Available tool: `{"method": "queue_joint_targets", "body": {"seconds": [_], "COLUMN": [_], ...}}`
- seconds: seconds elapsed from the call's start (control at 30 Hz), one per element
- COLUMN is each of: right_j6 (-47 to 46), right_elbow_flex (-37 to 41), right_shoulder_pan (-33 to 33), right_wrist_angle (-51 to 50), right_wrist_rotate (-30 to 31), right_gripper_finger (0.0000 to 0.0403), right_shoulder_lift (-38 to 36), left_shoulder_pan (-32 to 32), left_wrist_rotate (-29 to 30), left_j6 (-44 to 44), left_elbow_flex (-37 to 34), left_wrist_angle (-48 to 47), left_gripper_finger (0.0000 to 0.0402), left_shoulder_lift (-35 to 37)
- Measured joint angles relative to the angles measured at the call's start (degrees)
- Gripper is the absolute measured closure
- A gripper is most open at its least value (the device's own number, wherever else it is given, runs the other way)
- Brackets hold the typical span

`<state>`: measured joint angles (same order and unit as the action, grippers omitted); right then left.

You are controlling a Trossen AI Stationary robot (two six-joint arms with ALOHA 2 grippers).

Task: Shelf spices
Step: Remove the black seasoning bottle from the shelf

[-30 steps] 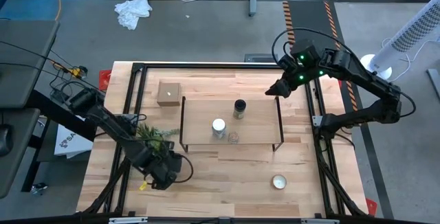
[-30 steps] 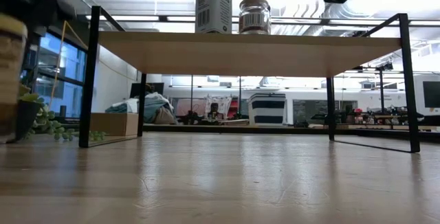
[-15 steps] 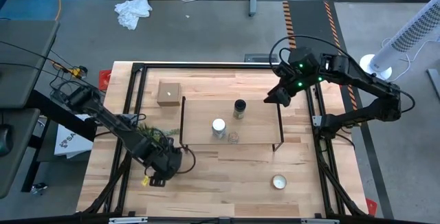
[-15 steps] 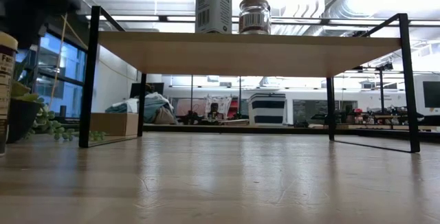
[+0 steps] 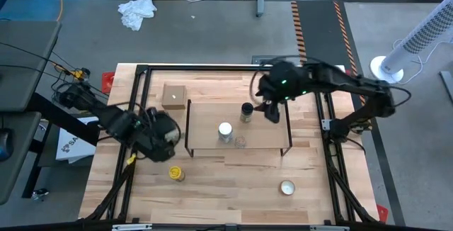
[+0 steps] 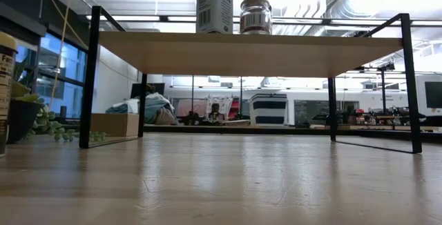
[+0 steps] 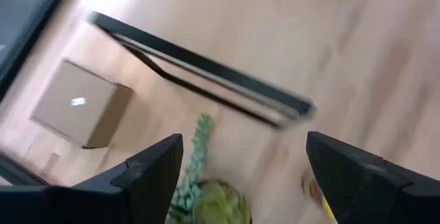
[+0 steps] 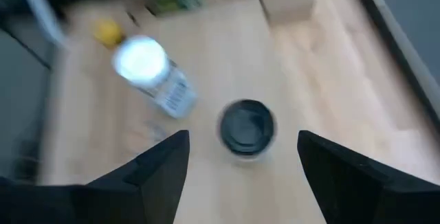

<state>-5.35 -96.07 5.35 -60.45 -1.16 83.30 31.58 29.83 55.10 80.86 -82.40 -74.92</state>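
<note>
Spreading empty jaws wide, both grippers hover over the wooden table (image 5: pixel 233 188).

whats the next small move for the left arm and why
Probably keep the left claw open and clear of the mustard-yellow jar, moving towards the shelf's left end. Its fingers are open and empty, and that jar stands alone on the table, while the other three jars already sit on the shelf.
</note>
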Motion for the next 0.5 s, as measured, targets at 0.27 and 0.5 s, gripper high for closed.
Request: {"method": "queue_joint_targets", "body": {"seconds": [0.27, 0.5], "right_j6": [5.4, 6.2], "right_elbow_flex": [-8.2, -8.0], "right_shoulder_pan": [-2.9, -1.6], "right_wrist_angle": [-6.2, -7.3], "right_wrist_rotate": [4.1, 2.9], "right_gripper_finger": [0.0134, 0.0134], "right_shoulder_lift": [9.4, 12.7], "left_shoulder_pan": [-4.3, -4.9], "left_wrist_rotate": [4.3, 6.0], "left_j6": [-0.2, 1.4], "left_elbow_flex": [-0.2, -1.8], "left_wrist_angle": [2.9, 6.1], "left_gripper_finger": [0.0096, 0.0096], "left_shoulder_lift": [-0.1, -0.2]}}
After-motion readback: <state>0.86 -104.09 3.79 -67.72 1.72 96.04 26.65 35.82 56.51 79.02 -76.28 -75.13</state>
